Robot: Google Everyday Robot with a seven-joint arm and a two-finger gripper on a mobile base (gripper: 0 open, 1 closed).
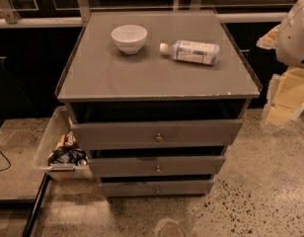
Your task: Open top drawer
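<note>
The top drawer (157,131) is the wide grey front just under the cabinet top, with a small round metal knob (159,138) at its centre. A dark gap shows above it, and its front stands out further than the two fronts below. My arm's white housing (296,31) is at the right edge of the view. The pale gripper (285,98) hangs below it, to the right of the cabinet, apart from the drawer and its knob.
A white bowl (129,37) and a plastic bottle lying on its side (191,51) are on the cabinet top (142,78). The middle drawer (157,166) and the bottom drawer (157,187) are below. A clear bin of packets (56,144) stands at the left on a speckled floor.
</note>
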